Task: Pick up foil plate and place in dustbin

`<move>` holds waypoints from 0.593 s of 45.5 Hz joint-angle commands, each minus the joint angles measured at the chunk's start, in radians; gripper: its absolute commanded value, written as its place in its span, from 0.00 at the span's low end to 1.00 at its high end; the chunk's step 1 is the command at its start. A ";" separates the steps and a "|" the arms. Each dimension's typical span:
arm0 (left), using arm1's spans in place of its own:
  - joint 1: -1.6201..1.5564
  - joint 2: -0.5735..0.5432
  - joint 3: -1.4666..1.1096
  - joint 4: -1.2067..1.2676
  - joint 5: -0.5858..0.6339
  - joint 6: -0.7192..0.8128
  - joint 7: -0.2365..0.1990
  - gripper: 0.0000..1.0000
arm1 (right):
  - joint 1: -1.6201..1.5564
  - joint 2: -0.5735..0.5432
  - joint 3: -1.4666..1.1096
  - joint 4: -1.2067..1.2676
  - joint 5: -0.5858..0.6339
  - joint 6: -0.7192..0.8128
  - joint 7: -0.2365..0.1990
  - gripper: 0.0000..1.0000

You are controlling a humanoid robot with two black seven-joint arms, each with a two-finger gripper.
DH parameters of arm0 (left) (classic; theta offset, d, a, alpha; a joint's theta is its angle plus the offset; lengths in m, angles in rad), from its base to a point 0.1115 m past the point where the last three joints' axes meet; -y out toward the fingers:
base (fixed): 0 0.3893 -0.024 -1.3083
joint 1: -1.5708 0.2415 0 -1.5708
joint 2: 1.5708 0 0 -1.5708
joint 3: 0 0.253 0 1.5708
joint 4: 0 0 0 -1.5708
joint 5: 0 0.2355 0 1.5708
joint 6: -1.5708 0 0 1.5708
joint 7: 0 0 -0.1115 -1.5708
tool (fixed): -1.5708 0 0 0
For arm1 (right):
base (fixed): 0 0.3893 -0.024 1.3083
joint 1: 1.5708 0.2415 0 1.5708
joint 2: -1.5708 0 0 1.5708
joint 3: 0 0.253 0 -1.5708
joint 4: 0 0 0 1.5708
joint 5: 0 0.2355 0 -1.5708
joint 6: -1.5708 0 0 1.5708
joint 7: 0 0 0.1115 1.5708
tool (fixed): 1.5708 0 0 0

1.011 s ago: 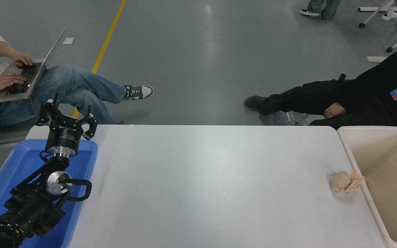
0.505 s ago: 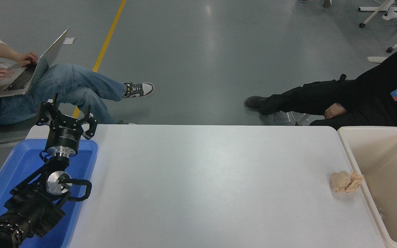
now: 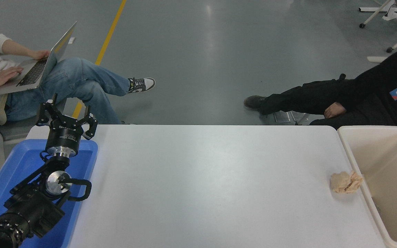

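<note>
You will not find the foil plate anywhere in this view: nothing silver lies on the white table (image 3: 212, 179), and the part of the dustbin (image 3: 358, 162) that shows, its near wall and some of its floor, is bare beige. Most of the bin runs off the right edge, so the plate may lie in the hidden part, but you cannot confirm that from here. Judged from the table, which is not yet cleared, the task does not look finished; also left is checking that the plate really is inside. The right arm and its gripper are out of view, so nothing can be said of those jaws. The left gripper (image 3: 67, 115) is parked well to the left of the bin, above the far end of the blue tray (image 3: 19, 162), its jaws spread and holding nothing. Far to the right of those jaws, a crumpled tan paper wad (image 3: 346, 182) sits on the table, touching or just beside the dustbin's outer wall.
</note>
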 commanded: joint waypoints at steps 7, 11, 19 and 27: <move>0.000 0.000 0.000 0.001 0.000 0.000 -0.001 0.99 | 0.436 0.142 -0.206 0.130 0.001 0.515 0.000 1.00; 0.000 -0.001 0.000 0.001 0.000 0.000 0.001 0.99 | 0.519 0.174 -0.193 0.144 0.001 0.636 0.000 1.00; 0.000 0.000 0.000 0.001 0.000 0.000 -0.001 0.99 | 0.635 0.269 -0.137 0.242 0.001 0.766 0.000 1.00; 0.000 0.000 0.000 0.001 0.000 0.000 -0.001 0.99 | 0.757 0.373 -0.088 0.344 0.001 0.768 -0.003 1.00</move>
